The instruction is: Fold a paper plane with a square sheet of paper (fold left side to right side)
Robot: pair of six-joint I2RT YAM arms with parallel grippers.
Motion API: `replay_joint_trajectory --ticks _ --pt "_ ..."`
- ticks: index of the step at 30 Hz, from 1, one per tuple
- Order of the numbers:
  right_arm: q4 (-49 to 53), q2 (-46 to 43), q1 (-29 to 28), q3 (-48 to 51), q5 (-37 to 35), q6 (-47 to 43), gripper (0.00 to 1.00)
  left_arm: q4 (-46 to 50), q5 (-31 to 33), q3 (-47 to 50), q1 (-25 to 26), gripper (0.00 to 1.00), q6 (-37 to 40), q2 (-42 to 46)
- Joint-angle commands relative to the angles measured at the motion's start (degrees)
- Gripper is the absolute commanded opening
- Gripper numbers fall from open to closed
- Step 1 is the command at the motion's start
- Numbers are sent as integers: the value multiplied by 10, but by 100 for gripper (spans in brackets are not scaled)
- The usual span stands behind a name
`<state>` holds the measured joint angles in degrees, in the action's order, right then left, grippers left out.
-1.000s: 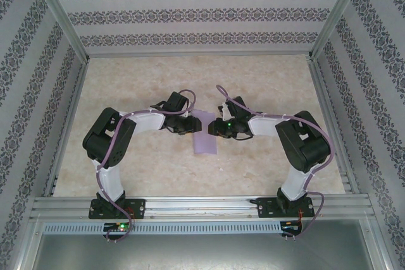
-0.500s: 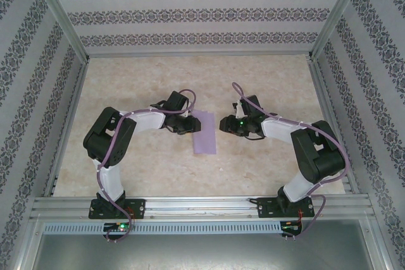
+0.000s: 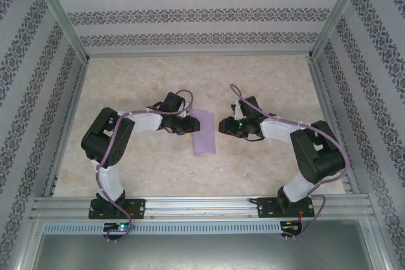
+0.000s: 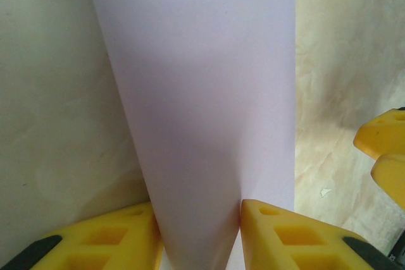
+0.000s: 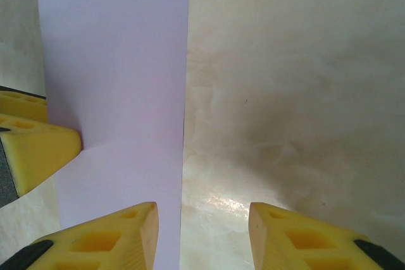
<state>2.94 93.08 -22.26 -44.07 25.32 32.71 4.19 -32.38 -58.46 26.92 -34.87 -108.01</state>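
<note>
On your left, the left gripper [image 3: 188, 124] has its jaws partly closed on the left edge of the square sheet of paper [image 3: 205, 133]. In the left wrist view, the lavender sheet bulges up between the two yellow fingers [image 4: 297, 238], touching both. The paper lies doubled into a narrow strip on the desk [image 3: 126, 86], between the arms. To its right, your right gripper [image 3: 223, 124] stands partly open and empty, just beside the strip's right edge.
</note>
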Motion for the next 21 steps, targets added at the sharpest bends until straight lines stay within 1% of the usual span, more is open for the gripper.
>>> replay_joint_trajectory --ticks 1,10,21 --pt "3 2 -10 -3 1 -10 42 25 65 32 -6 39 20 -36" --pt "-7 25 -25 -15 7 -6 42 18 52 35 -9 41 10 -16" --pt "-9 30 -26 -16 3 -5 42 59 75 31 -12 41 21 0"
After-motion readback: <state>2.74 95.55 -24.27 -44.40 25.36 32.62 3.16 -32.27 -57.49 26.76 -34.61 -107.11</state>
